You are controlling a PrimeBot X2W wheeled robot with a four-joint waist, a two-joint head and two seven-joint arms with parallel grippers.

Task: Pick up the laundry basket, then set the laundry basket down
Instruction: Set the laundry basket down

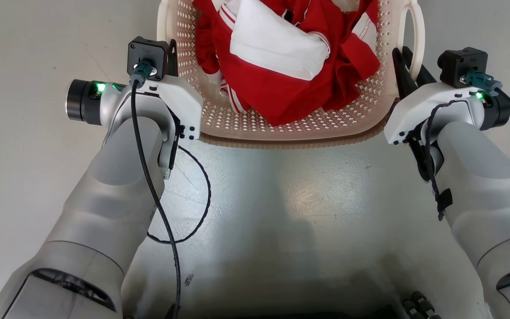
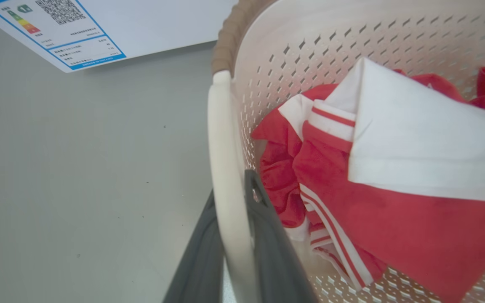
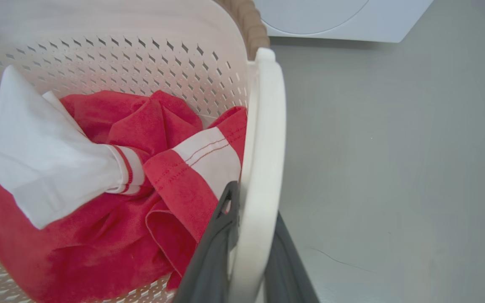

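Observation:
The laundry basket (image 1: 290, 141), cream-white and perforated with a brown woven-look rim, sits at the top middle of the head view, holding red and white clothes (image 1: 281, 57). My left gripper (image 1: 173, 57) is shut on the basket's left loop handle (image 2: 221, 147), one dark finger on each side of it. My right gripper (image 1: 403, 62) is shut the same way on the right loop handle (image 3: 267, 126). In the wrist views the left gripper (image 2: 236, 198) and right gripper (image 3: 253, 206) pinch the white handles. I cannot tell whether the basket is off the floor.
A white washing machine with an energy label (image 2: 57, 33) stands beyond the basket, its front also in the right wrist view (image 3: 343, 21). Grey floor (image 1: 308, 208) lies all around. A black cable (image 1: 202, 195) loops from my left arm.

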